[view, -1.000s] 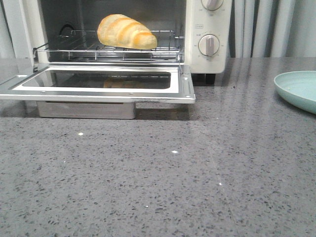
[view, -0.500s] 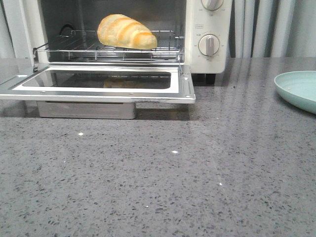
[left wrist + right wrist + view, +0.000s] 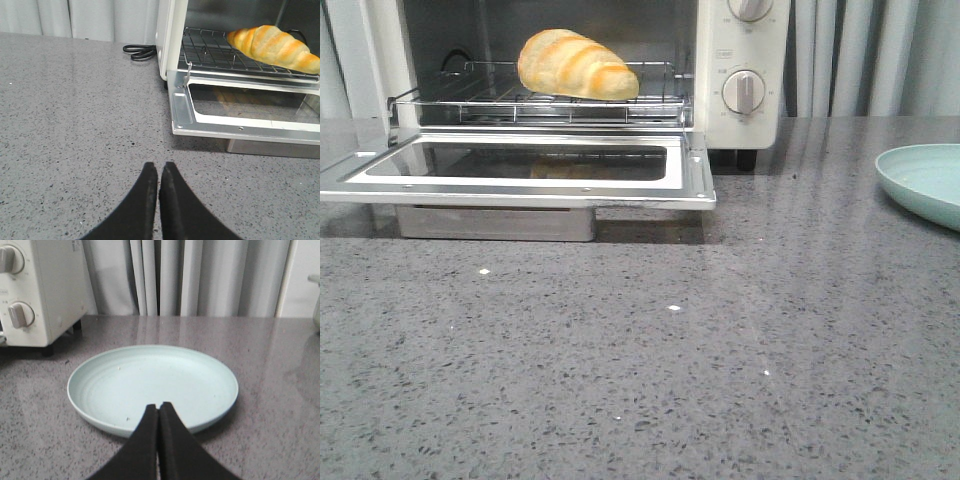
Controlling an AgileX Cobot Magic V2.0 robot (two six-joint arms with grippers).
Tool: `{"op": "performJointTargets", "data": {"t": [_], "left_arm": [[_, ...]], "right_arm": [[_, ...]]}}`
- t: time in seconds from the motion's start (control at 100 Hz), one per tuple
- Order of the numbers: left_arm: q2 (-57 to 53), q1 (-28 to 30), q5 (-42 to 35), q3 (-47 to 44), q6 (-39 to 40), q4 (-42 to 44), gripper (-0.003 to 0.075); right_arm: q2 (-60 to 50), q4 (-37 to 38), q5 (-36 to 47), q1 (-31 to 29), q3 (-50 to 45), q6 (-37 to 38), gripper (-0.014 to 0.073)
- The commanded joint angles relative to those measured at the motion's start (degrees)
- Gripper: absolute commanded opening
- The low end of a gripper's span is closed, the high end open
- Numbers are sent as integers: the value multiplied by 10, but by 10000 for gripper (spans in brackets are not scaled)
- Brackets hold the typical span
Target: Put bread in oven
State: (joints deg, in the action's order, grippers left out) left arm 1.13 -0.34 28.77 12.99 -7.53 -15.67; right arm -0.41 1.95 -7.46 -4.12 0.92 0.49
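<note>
While the bread (image 3: 577, 65) lies on the oven (image 3: 740, 70) rack, door down, left pincer (image 3: 158, 170) pressed together, empty, well apart; right pincer (image 3: 159, 411) pressed together over plate (image 3: 100, 371) rim.

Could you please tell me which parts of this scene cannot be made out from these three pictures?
- Oven top: cut off by the upper edge in the front view.
- Knob markings: too small to read.
- Both arms: outside the front view; only the shut left gripper and right gripper show.
- Bread underside: hidden against the rack.
- Plate: cut by the right edge.

Glossy speckled stone table (image 3: 720, 380), wire rack (image 3: 540, 105).
</note>
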Motion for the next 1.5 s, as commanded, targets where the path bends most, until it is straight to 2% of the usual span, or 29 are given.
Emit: {"op": "performJointTargets", "data": {"t": [0.0, 0.32, 0.47, 0.51, 0.6, 0.93, 1.491], "left_arm": [[11, 3, -43, 14, 1, -11, -21], [11, 3, -43, 14, 1, -11, -21], [11, 3, -43, 14, 1, -11, -21], [11, 3, -43, 14, 1, -11, -21], [11, 3, -43, 14, 1, -11, -21], [11, 3, -43, 14, 1, -11, -21], [11, 3, -43, 14, 1, -11, -21]], "right_arm": [[-12, -6, 34, -5, 11, -5, -75], [-12, -7, 9, 17, 8, -29, -75], [-12, -31, 40, 33, -32, -28, -75], [-12, -34, 2, 33, -29, -28, -75], [-12, -34, -25, 33, -30, -28, -75], [-12, -34, -93, 18, -30, -27, -75], [-12, -28, -109, 10, -30, -28, -75]]}}
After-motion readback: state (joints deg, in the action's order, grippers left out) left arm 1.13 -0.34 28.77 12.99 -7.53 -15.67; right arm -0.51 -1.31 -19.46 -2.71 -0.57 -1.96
